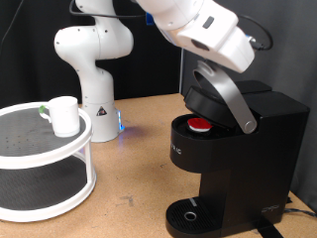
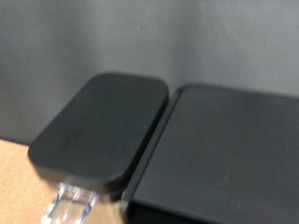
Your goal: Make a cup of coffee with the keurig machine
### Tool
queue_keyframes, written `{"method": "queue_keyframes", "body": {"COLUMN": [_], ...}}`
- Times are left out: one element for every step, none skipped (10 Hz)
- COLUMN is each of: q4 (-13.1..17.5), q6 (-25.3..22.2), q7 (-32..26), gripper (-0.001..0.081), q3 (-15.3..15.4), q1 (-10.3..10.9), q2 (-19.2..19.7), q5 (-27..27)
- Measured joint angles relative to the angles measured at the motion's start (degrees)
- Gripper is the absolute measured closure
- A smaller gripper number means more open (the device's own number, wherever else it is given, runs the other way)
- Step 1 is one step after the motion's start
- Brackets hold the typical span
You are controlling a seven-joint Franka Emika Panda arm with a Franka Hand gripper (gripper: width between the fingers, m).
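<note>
- Keurig machine [image 1: 233,159] stands on the counter [image 1: 139,149] at the exterior view's right, lid [image 1: 211,97] tilted open on its grey curved handle [image 1: 230,99], with a red-topped pod [image 1: 201,125] seated in the chamber and the round drip tray [image 1: 190,215] bare.
- It looks heavy, rigid and stable; the lid handle is the stiff part made to be pushed or pulled, and its smooth plastic could slip under a hard touch.
- Cup [image 1: 63,115] sits on the upper tier of the white round shelf [image 1: 45,159] at the exterior view's left, well apart from the machine, its greenish handle [image 1: 44,112] turned to the left.
- Being ceramic, it should be fairly light but hard, glazed, slippery and breakable; the rim wall or the handle are the places to grip.
- The gripper is hidden behind the arm's white wrist [image 1: 213,40], which hangs just above the raised lid; I cannot tell how far apart the fingers are, nor whether they hold anything.
- The wrist view shows black machine surfaces, the grey curtain behind, some of the tan counter and a clear part at the edge, possibly a fingertip.
- Count: one machine, one cup, one pod, one two-tier shelf, one arm.
</note>
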Motion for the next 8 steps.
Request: {"method": "queue_keyframes", "body": {"q4": [-0.3, -0.5, -0.7, -0.9, -1.1, -1.3, -1.5, -1.7], "q6": [0.0, 0.0, 0.1, 0.1, 0.1, 0.1, 0.1, 0.1], "q7": [0.2, 0.5, 0.6, 0.6, 0.6, 0.5, 0.3, -0.2], "gripper": [0.0802, 0.0802, 0.0802, 0.0802, 0.0802, 0.0802, 0.0802, 0.0802], "q3": [-0.2, -0.4, -0.6, -0.7, -0.9, -1.2, -1.4, -1.6], "q1": [-0.2, -0.3, -0.5, -0.6, -0.7, -0.7, -0.7, -0.8], "q2": [0.2, 0.5, 0.6, 0.7, 0.7, 0.8, 1.0, 1.2], "q5": [-0.8, -1.2, -1.4, -1.6, -2.0, -2.5, -3.2, -3.9]}}
